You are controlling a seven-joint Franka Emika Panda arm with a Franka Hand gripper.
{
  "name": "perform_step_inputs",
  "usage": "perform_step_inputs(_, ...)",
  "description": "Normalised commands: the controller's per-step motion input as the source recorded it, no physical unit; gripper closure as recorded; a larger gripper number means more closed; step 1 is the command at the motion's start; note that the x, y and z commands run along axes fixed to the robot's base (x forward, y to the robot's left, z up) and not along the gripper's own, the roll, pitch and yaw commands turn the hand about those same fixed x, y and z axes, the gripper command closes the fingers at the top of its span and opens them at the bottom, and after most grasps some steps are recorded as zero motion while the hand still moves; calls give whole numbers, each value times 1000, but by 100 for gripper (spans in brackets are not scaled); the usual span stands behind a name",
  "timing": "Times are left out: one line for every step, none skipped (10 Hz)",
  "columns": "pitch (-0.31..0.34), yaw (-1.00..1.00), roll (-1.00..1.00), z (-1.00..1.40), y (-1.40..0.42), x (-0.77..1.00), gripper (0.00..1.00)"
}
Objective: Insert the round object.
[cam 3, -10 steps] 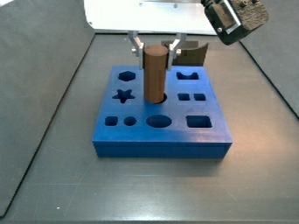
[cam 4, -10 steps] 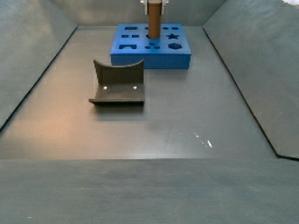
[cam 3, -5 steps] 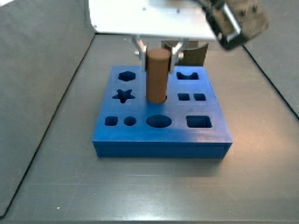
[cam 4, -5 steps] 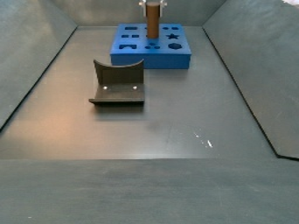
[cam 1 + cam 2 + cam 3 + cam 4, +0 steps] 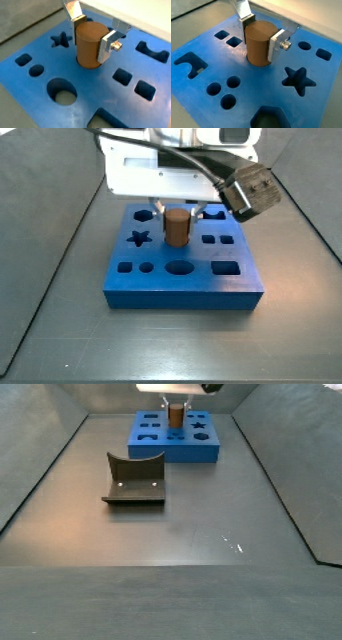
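Wrist views: brown wooden peg [image 5: 91, 44] upright on the blue block [image 5: 40, 105], lower end sunk in a round hole of the block's top face. Gripper [image 5: 92, 34] low over the block, jaws clamped on the peg, silver fingers [image 5: 108, 44] pressed to opposite sides of its upper part. Star-shaped hole [image 5: 61, 39] beside the peg, larger oval hole [image 5: 63, 92] nearer the block's edge. Same grip from the opposite wrist camera: peg [image 5: 258, 43] between the fingers [image 5: 276, 46], star hole [image 5: 297, 80] on the block [image 5: 314, 105].

Side views: block [image 5: 183, 293] on the grey worktop [image 5: 67, 343]; peg [image 5: 177, 228] standing in the block's middle, only its upper part above the surface, gripper [image 5: 178, 214] right down on it. From the far camera, block [image 5: 181, 450] at the back of the worktop [image 5: 174, 554], peg [image 5: 175, 414] on it under the gripper [image 5: 175, 409]. Dark grey curved piece [image 5: 135, 480] lying well apart from the block, nearer the camera.
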Motion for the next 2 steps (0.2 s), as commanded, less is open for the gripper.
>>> perform_step_inputs(-139, 0, -3, -117, 0, -43, 100)
perform_step_inputs(0, 0, 0, 0, 0, 0, 100)
